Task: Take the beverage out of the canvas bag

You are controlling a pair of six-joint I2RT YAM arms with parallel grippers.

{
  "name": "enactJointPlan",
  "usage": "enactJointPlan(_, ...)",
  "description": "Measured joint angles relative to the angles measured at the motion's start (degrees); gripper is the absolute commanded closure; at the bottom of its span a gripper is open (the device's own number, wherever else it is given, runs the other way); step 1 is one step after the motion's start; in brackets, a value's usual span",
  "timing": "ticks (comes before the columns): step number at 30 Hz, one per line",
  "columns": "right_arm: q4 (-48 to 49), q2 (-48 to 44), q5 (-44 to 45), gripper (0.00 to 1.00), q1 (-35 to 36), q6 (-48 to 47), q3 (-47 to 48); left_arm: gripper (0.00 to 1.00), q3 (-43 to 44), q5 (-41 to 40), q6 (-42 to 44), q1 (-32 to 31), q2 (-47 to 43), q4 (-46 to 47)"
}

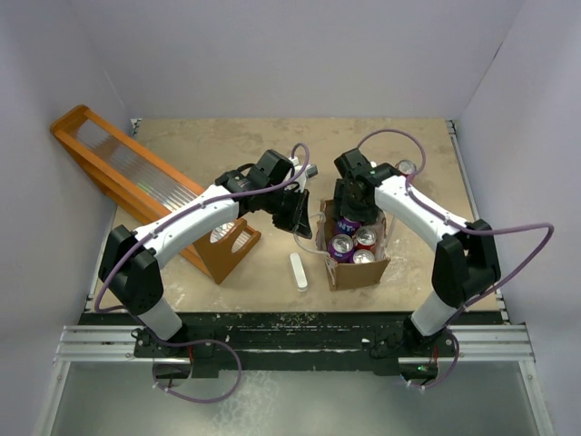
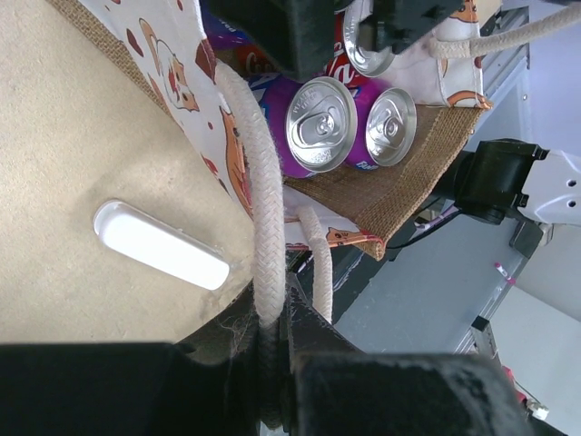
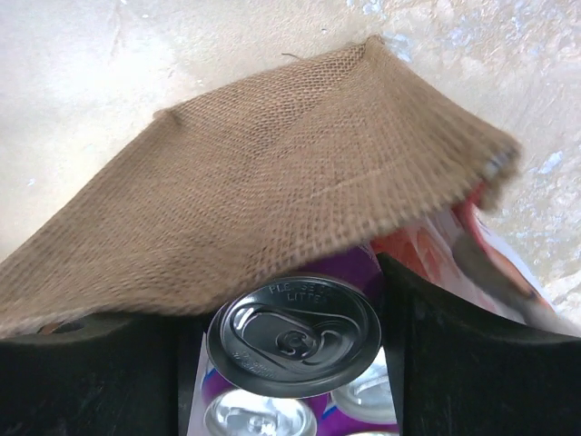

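Black fingers [image 3: 472, 363] of the right gripper [image 3: 283, 304] fill the bottom corners of the right wrist view; the jaws stand about a can's width apart, one finger on each side of a beverage can [image 3: 295, 336] and close against it, so the can looks gripped.

At the foot of the left wrist view the left gripper [image 2: 272, 368] has its jaws pinched nearly together on a white rope handle [image 2: 259, 182]; the rope runs up from the fingers to the printed side panel.

On the table [image 1: 227, 145], going by size: a long orange rack [image 1: 127, 177] lies slantwise along the left side, well apart from the rest; the canvas bag [image 1: 359, 272] stands right of centre between the two grippers, its mouth open upward, its longer side running roughly from near edge to far edge; its brown far wall sags over the gripped can (the weave is sharp in the right wrist view).

The gripped can is inside the bag at the far end, upright, its long axis vertical and its pull-tab lid facing up; it sits higher than its neighbours.

Beside it in the bag stand a purple can [image 1: 342, 245] and a red can [image 1: 366, 238], both upright, lids up.

A small white oblong piece [image 1: 299, 271] lies flat on the table just left of the bag, not touching it.
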Motion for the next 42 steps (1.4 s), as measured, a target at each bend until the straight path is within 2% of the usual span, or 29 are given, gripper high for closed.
enactJointPlan(8,-4.2,-5.0,-0.5,1.0,0.0,2.1,4.0,1.0,-0.1,0.5,0.0,0.0,0.1,0.0)
enactJointPlan(21,-7.1,-12.6,-2.4,1.0,-1.7,6.5,5.7,1.0,-0.3,1.3,0.5,0.2,0.3,0.0)
enactJointPlan(35,-8.2,-18.1,-10.4,1.0,-11.1,7.5,15.0,1.0,-0.7,1.7,0.5,0.4,0.3,0.2)
enactJointPlan(42,-8.3,-19.9,-9.6,1.0,-12.6,7.1,18.9,1.0,-0.7,1.7,0.5,0.4,0.3,0.3)
